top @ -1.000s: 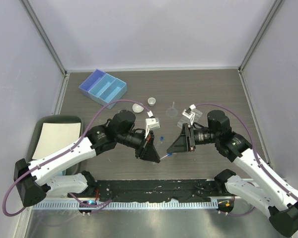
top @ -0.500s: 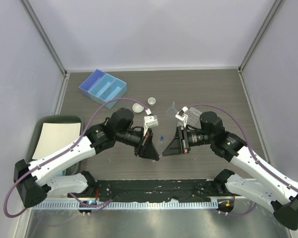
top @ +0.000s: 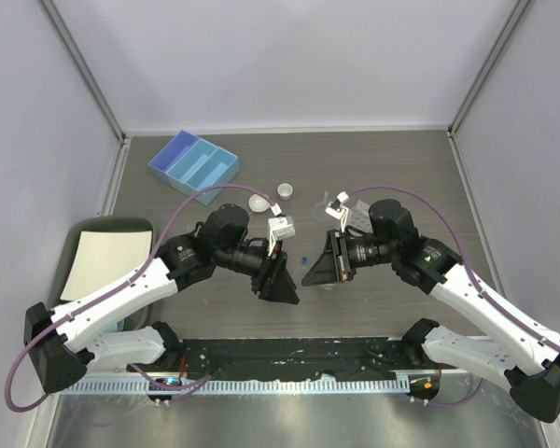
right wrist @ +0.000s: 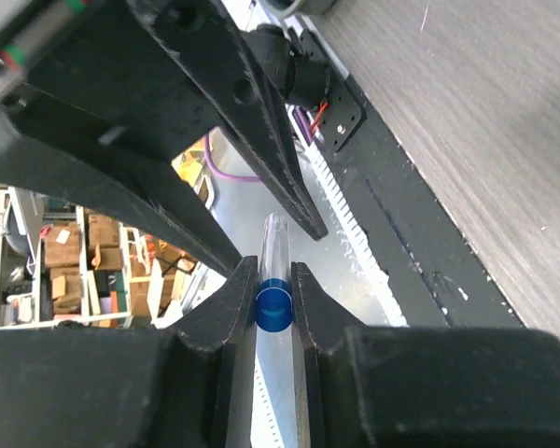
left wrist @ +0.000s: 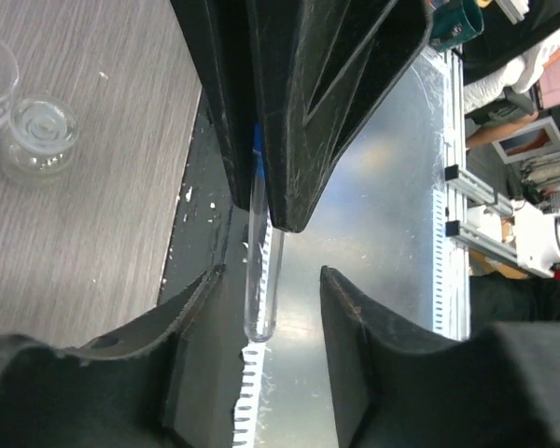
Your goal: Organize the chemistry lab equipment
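Note:
A clear blue-capped test tube [right wrist: 273, 306] hangs in the air between the two arms, above the table's near edge. My right gripper [right wrist: 273, 280] is shut on its capped end. The tube's round bottom [left wrist: 261, 280] reaches between the fingers of my left gripper [left wrist: 271, 273], which is open; a gap shows on the right side of the tube. From above, the left gripper [top: 292, 295] and the right gripper [top: 308, 277] meet tip to tip. Two white dishes [top: 259, 203] [top: 285, 191] and the clear tube rack [top: 359, 217] sit behind the arms. A clear glass beaker [left wrist: 39, 138] stands on the table.
A pale-blue divided tray [top: 193, 165] sits at the back left. A green tray holding a white sheet [top: 107, 257] lies at the left edge. A small blue-capped piece [top: 301, 259] lies on the table between the arms. The black rail [top: 289, 355] runs along the near edge.
My right gripper moved left to meet the left one and closed on the tube's capped end. The left gripper, shut on the tube before, has opened.

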`<move>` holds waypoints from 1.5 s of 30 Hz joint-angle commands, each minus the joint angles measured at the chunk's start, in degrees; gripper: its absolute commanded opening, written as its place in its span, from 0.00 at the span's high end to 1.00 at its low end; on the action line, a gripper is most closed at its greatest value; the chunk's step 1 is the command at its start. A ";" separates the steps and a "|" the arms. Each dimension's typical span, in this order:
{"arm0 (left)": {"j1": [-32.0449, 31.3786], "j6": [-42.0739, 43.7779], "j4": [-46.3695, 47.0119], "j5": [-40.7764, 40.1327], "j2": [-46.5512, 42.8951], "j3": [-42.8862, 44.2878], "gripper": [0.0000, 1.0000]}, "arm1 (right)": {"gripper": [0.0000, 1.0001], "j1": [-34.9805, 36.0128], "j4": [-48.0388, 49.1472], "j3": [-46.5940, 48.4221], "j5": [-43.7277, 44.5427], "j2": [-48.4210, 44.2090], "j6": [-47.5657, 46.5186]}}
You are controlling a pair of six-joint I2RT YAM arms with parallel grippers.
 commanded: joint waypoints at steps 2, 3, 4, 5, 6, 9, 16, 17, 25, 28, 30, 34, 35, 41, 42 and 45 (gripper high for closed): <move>0.53 0.41 -2.56 -7.18 -3.32 0.76 0.18 | 0.99 0.15 -6.34 9.29 6.96 2.61 -8.39; 0.88 0.15 -3.52 -9.29 -3.85 1.29 0.09 | 0.99 0.07 -9.05 10.43 8.19 3.31 -9.28; 1.32 -0.20 -5.10 -11.05 -3.94 2.34 0.00 | 0.99 -0.02 -10.38 12.44 10.99 4.10 -10.07; 2.36 -0.55 -5.90 -11.77 -4.11 3.04 0.00 | 0.99 -0.37 -11.70 13.51 12.32 5.85 -11.82; 2.90 -1.25 -6.78 -12.82 -4.12 3.83 0.00 | 0.99 -0.72 -13.98 14.30 13.55 6.83 -12.44; 4.04 -1.61 -10.99 -20.62 -4.90 6.56 0.00 | 0.99 -3.35 -18.81 17.20 19.00 10.78 -15.07; 5.80 -1.79 -21.28 -41.64 -5.35 9.82 0.00 | 0.99 -15.39 -24.45 22.65 30.68 18.52 -18.77; 5.89 -1.96 -21.81 -43.66 -5.26 9.82 0.00 | 0.99 -16.45 -24.63 23.09 32.01 19.48 -19.04; 6.59 -1.61 -21.47 -56.58 -5.35 5.69 0.00 | 0.99 -20.94 -24.02 30.28 51.59 30.82 -17.11; 7.12 -0.91 -19.19 -56.25 -5.43 3.15 0.00 | 0.99 -21.12 -24.37 34.94 57.74 35.48 -17.72; 7.91 -0.56 -17.34 -55.46 -5.08 1.47 0.00 | 0.99 -21.20 -25.33 37.67 59.17 39.43 -18.51; 9.58 -0.56 -17.07 -53.35 -3.59 0.85 0.00 | 0.99 -21.82 -26.39 43.21 61.99 45.23 -19.48; 10.19 -0.64 -17.16 -52.74 -3.68 0.68 0.00 | 0.99 -22.08 -26.48 43.75 62.08 46.11 -19.65; 10.99 -0.91 -16.37 -52.47 -5.52 -0.99 0.00 | 0.99 -25.15 -26.39 44.98 61.38 51.48 -20.10; 10.99 -1.00 -16.45 -52.73 -5.61 -0.99 0.00 | 0.99 -25.51 -26.13 45.24 60.25 51.83 -20.10; 11.16 -1.08 -16.45 -52.73 -5.61 -1.26 0.00 | 0.99 -26.12 -26.04 46.56 59.27 53.33 -20.10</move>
